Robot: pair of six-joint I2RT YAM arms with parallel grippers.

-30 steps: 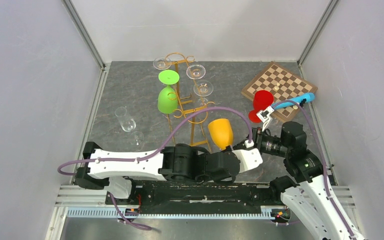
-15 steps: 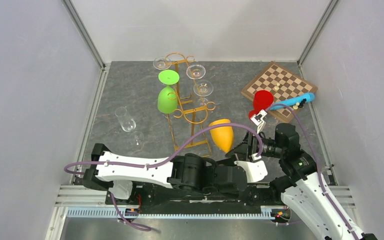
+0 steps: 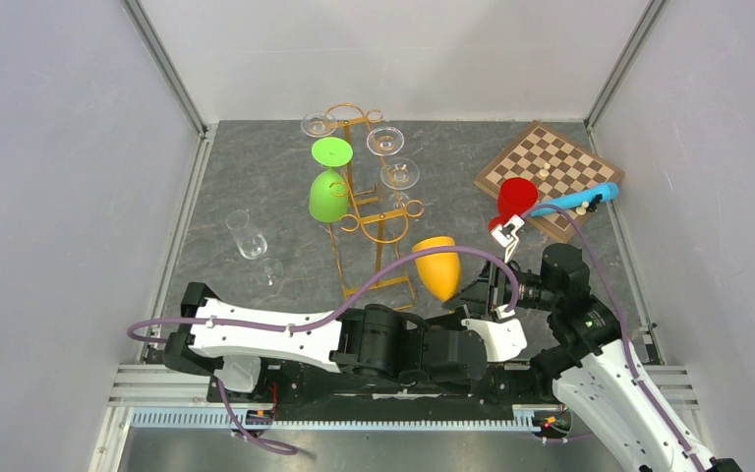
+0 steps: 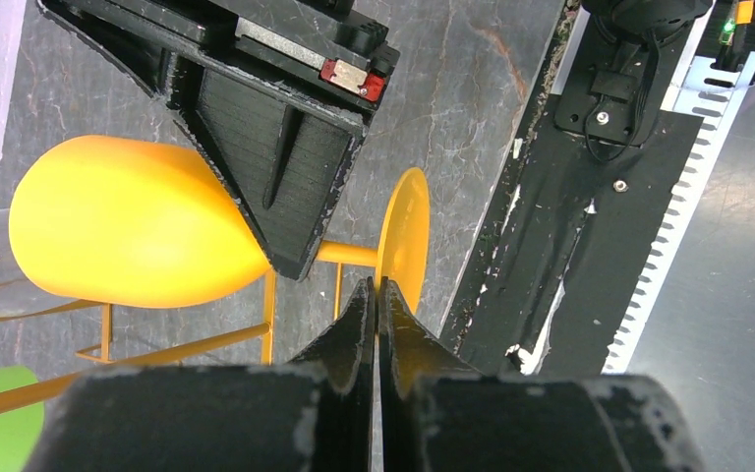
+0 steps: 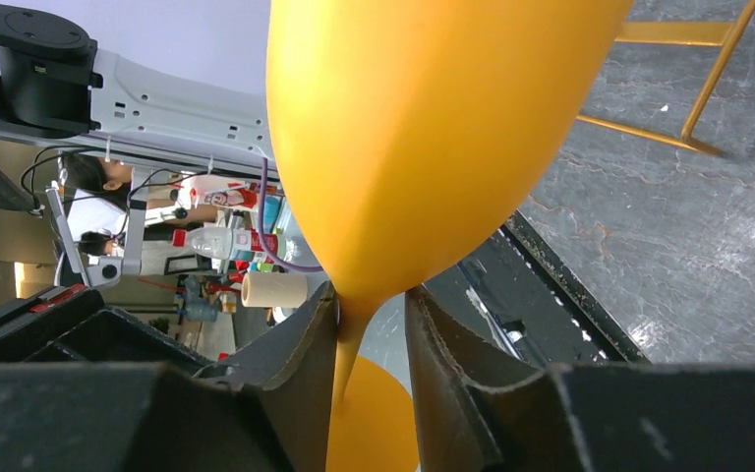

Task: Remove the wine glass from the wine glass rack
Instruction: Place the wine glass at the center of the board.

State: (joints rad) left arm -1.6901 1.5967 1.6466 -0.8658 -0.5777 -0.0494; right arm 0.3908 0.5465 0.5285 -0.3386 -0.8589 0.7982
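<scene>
Crosswise, left arm (image 3: 265, 334) low and rightward.

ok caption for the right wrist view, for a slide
right hand straddling the orange wine glass's stem, wine glass rack behind

Wine glass rack (image 3: 381, 216) stands mid-bench (image 3: 256, 177), toward the back, with several glasses hanging off its rails. Wine glass (image 3: 438, 265) is off the rack, just front-right of it, tipped on its side, foot toward the arms. Left claw (image 4: 375, 287) at the foot rim, right claw (image 5: 369, 305) straddling the stem. Loose glass (image 3: 247, 234) lies left of the rack. Chessboard (image 3: 551, 162) is back right.
</scene>
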